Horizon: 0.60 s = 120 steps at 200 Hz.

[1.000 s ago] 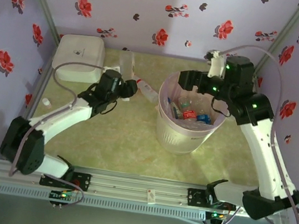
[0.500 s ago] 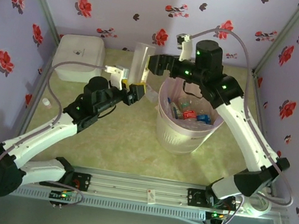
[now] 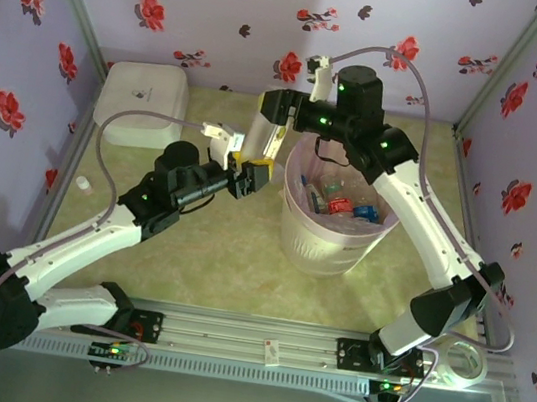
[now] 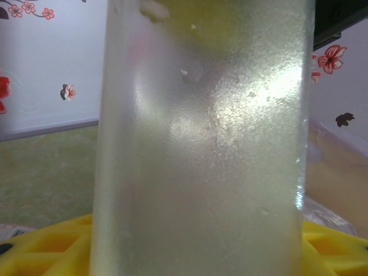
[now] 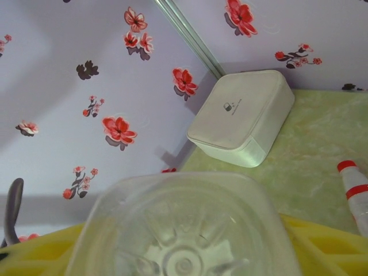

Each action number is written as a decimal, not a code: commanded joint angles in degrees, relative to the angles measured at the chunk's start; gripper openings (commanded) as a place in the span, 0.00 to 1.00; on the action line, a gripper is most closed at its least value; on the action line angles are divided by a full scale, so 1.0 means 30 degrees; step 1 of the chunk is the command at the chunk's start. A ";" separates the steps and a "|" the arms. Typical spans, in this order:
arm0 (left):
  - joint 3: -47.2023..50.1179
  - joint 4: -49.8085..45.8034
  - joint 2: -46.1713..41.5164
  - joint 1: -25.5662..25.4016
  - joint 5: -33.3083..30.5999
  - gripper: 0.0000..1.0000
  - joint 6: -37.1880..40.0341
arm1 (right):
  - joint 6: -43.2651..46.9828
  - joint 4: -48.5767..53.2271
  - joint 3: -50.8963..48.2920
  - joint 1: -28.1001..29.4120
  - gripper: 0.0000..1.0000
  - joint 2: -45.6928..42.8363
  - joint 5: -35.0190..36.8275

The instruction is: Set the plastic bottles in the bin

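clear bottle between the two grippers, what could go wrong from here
1. The bottle is in the air with both grippers on it. The left gripper grips one end and the right gripper sits around the other. If the left lets go before the right has a firm hold, the bottle may drop.
2. The bottle is beside the bin, not over it, so a drop would likely land on the table.

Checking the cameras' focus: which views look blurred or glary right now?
Left wrist view: the held bottle is too close and hazy, with glare patches on it. Right wrist view: its base is soft, while the white box behind it is sharp. Top view: uneven light, glare on the held bottle.
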<state>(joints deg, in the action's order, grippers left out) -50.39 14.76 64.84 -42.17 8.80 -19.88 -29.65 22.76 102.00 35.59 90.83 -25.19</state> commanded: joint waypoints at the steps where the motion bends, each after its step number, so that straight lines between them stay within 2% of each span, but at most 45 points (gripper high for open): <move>1: -0.0114 0.0869 0.0079 -0.0125 0.0190 0.00 0.0626 | -0.0151 -0.0927 0.0574 0.0122 0.65 -0.0033 -0.0345; 14: -0.0023 0.1045 0.0153 -0.0138 0.0094 0.01 0.0595 | -0.0140 -0.0943 0.0536 0.0097 0.61 -0.0082 -0.0275; 23: -0.0019 0.1135 0.0184 -0.0122 -0.0043 0.10 0.0513 | -0.0083 -0.0945 0.0541 0.0133 0.59 -0.0154 -0.0218; 34: 0.0060 0.1322 0.0168 -0.0130 -0.0216 0.35 0.0391 | -0.0035 -0.0995 0.0571 0.0133 0.57 -0.0216 -0.0108; 49: 0.0185 0.1509 0.0113 -0.0122 -0.0319 0.74 0.0313 | 0.0090 -0.1016 0.0626 0.0118 0.56 -0.0333 0.0085; 65: 0.0186 0.1250 0.0033 -0.0098 -0.0321 0.97 0.0472 | 0.0265 -0.1075 0.0704 0.0098 0.54 -0.0502 0.0316; 71: 0.0251 0.1231 0.0003 -0.0072 -0.0352 0.99 0.0478 | 0.0342 -0.1066 0.0755 0.0089 0.54 -0.0568 0.0420; 120: 0.1272 0.1825 -0.0744 0.0553 -0.0530 1.00 -0.0317 | 0.1130 -0.0194 0.2945 -0.0601 0.52 -0.1007 0.0835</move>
<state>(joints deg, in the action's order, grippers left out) -48.34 17.52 64.49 -41.76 8.03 -19.57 -28.69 22.61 104.92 35.05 90.76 -23.99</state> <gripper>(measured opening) 0.996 0.573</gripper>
